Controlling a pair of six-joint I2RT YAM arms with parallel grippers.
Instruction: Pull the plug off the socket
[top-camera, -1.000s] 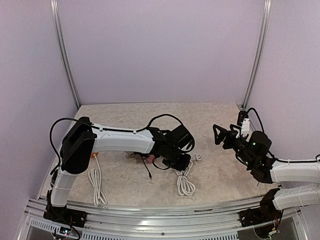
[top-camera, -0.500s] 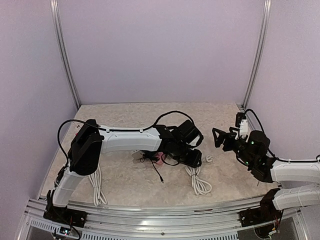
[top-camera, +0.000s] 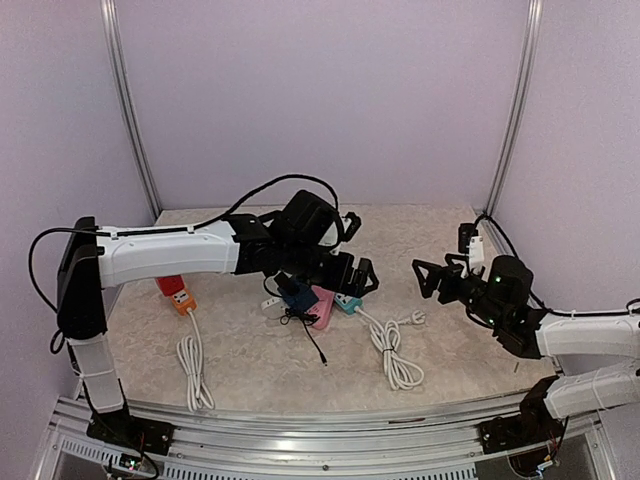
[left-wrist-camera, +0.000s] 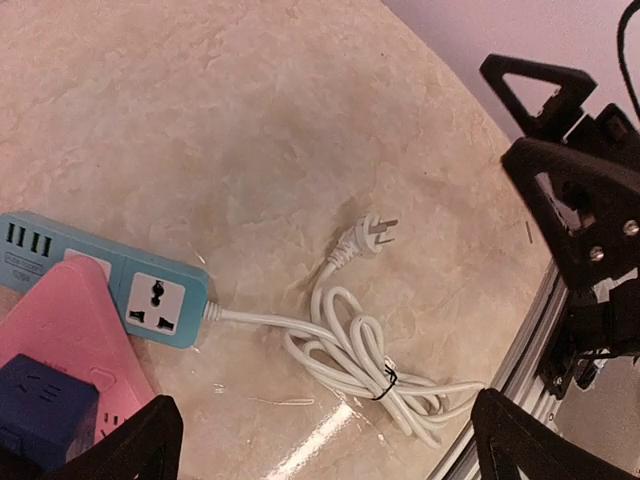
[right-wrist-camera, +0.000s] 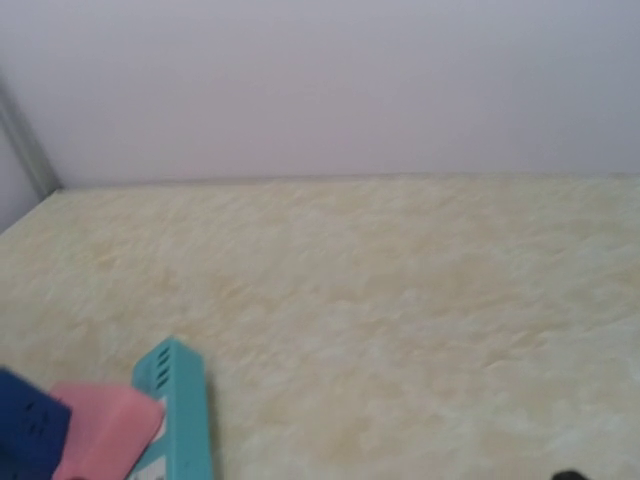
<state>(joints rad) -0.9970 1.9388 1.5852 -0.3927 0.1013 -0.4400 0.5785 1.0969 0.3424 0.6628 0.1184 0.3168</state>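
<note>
The white plug (left-wrist-camera: 372, 232) lies loose on the table at the end of a coiled white cable (left-wrist-camera: 360, 360), apart from any socket. That cable runs from a teal power strip (left-wrist-camera: 110, 290), whose socket face is empty. A pink strip (top-camera: 322, 305) and a dark blue cube socket (top-camera: 295, 295) sit beside it. My left gripper (top-camera: 352, 278) hovers open above these strips and holds nothing; its fingertips (left-wrist-camera: 150, 440) frame the cable. My right gripper (top-camera: 422, 280) is open to the right of the plug (top-camera: 415, 318) and holds nothing.
An orange power strip (top-camera: 178, 295) with its own white cable (top-camera: 190, 370) lies at the left. A thin black cable (top-camera: 312, 345) trails from the blue cube. The metal frame rail (top-camera: 330, 420) edges the table's near side. The right wrist view shows the teal strip (right-wrist-camera: 175, 410) at lower left.
My left gripper has opened, risen and drawn back to the left. The white cable and plug now lie further right than a second ago. The right gripper has edged slightly left.
</note>
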